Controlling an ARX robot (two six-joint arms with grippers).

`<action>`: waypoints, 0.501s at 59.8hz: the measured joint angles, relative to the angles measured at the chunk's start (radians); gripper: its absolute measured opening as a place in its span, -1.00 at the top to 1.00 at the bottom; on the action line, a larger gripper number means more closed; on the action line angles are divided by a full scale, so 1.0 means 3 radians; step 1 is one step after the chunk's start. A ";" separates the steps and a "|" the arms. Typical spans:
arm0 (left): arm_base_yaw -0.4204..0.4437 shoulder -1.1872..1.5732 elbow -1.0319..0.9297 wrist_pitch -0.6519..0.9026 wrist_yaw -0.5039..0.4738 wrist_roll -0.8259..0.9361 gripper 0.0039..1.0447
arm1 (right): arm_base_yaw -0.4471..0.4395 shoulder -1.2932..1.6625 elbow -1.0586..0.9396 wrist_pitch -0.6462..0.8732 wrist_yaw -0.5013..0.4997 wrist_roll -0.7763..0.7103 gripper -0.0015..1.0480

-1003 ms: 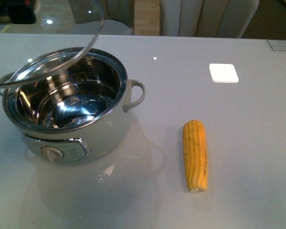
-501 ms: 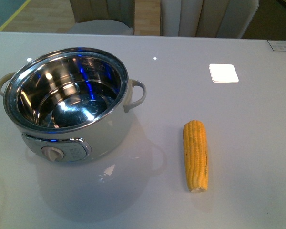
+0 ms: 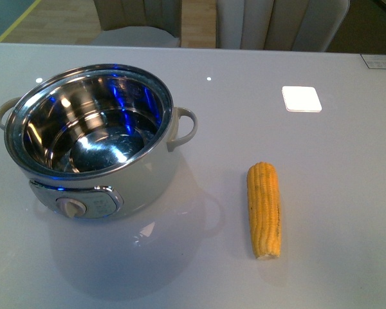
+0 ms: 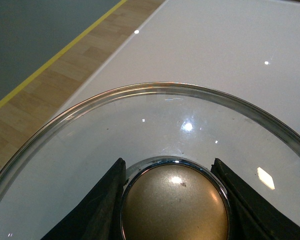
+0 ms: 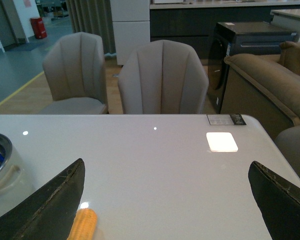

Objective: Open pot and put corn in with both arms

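The cream-white pot [image 3: 90, 138] stands uncovered on the table's left, its steel inside bare. To its right the yellow corn [image 3: 264, 209] lies lengthwise on the table. In the left wrist view my left gripper [image 4: 175, 200] is shut on the gold knob [image 4: 175, 205] of the glass pot lid [image 4: 155, 110], held over the table near its edge. My right gripper [image 5: 170, 200] is open above the table; the tip of the corn [image 5: 83, 224] shows by one black finger [image 5: 45, 205], and the pot's handle [image 5: 5, 175] shows at the frame's edge. Neither arm shows in the front view.
A white square coaster [image 3: 302, 98] lies at the back right of the table. Grey chairs [image 5: 162, 80] stand behind the far edge. A small label card [image 3: 378, 60] sits at the far right corner. The table edge and wooden floor [image 4: 50, 85] lie beside the lid.
The glass lid, which hung over the pot's back left two seconds ago, has moved out of the front view to the left. The pot and the corn have stayed put.
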 joint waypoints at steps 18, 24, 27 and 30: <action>-0.0051 0.0378 0.0264 0.0131 -0.0015 0.0013 0.15 | 0.0000 0.0000 0.0000 0.0000 0.0000 -0.0001 -0.83; -0.0067 0.0476 0.0309 0.0131 -0.0024 0.0010 0.15 | 0.0000 0.0000 0.0000 0.0000 0.0001 0.0000 -0.83; -0.0084 0.0537 0.0359 0.0131 -0.0033 0.0006 0.15 | 0.0000 0.0000 0.0000 0.0000 0.0000 0.0000 -0.83; -0.0097 0.0587 0.0402 0.0131 -0.0036 0.0005 0.15 | 0.0000 0.0000 0.0000 0.0000 0.0000 0.0000 -0.83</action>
